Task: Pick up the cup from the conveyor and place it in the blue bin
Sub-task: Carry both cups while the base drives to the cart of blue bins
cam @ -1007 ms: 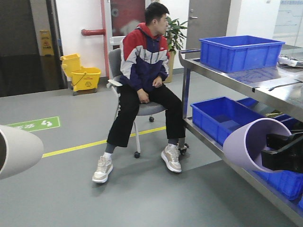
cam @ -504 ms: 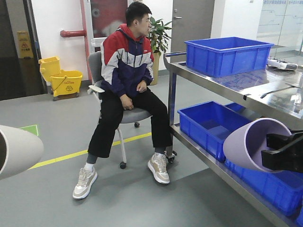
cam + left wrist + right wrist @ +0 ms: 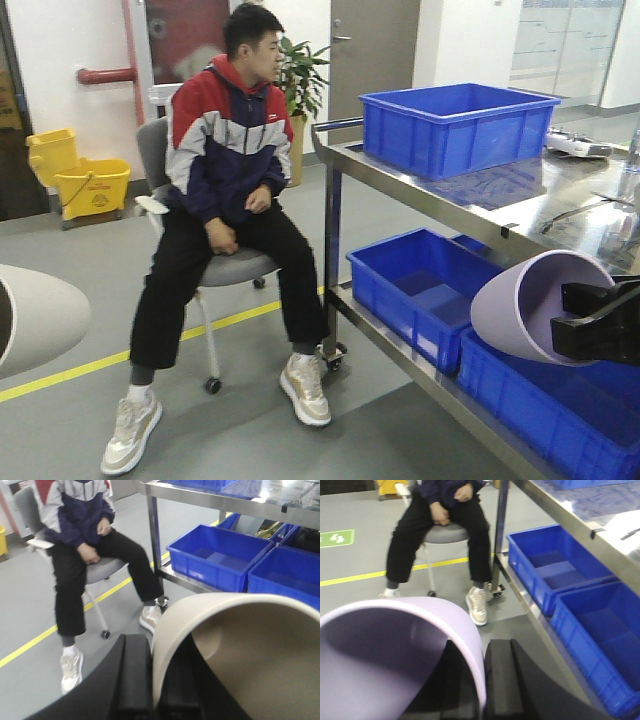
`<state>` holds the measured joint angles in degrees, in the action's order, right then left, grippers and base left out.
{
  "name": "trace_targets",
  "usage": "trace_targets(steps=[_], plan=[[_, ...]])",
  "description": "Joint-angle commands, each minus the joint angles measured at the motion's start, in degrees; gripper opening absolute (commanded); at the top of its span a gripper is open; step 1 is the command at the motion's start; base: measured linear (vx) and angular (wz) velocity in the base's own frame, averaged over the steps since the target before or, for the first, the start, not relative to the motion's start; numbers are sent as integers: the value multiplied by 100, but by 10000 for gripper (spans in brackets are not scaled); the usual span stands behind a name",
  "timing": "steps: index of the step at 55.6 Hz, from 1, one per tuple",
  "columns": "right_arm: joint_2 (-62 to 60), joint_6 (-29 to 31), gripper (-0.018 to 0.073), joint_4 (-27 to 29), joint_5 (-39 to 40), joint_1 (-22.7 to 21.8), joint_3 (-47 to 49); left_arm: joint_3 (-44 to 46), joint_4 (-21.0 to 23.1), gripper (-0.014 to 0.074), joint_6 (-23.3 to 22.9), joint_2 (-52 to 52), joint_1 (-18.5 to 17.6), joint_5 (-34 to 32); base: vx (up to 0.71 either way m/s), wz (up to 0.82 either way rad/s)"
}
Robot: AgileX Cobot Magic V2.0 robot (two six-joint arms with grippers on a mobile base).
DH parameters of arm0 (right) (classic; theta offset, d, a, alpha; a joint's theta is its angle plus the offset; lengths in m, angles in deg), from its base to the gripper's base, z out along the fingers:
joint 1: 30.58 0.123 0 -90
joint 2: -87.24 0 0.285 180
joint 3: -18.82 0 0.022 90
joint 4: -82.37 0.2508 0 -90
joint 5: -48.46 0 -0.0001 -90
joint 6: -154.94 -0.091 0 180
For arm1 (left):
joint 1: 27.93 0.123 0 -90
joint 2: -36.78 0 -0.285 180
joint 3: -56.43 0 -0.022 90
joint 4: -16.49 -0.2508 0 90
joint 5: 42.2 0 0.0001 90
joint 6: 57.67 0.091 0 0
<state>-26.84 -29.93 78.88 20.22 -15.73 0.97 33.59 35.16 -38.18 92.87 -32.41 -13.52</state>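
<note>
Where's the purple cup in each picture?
Front view: purple cup at the right edge.
Left wrist view: not in it; only the beige cup shows.
Right wrist view: purple cup fills the bottom left.
Shared landmark: the seated man, in all three.

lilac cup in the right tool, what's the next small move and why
Probably hold the grip and carry it right, over a blue bin, before opening. The right tool is shut on the lilac cup, which lies sideways; the wrist view shows floor beyond its mouth and blue bins off to the right on the lower shelf.
</note>
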Motion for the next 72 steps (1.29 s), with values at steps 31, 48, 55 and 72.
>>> trace_targets(steps=[31, 48, 55, 72], plan=[[-101, 26, -9, -66, 500, -20, 184, 172, 140, 0, -10, -66, -12, -495, 31, -45], [-101, 26, -9, -66, 500, -20, 184, 172, 140, 0, -10, -66, -12, -495, 27, -70], [-101, 26, -9, -66, 500, -20, 184, 172, 140, 0, -10, -66, -12, -495, 24, -63], [-101, 26, -9, -66, 500, -20, 184, 172, 140, 0, -10, -66, -12, -495, 22, -50]])
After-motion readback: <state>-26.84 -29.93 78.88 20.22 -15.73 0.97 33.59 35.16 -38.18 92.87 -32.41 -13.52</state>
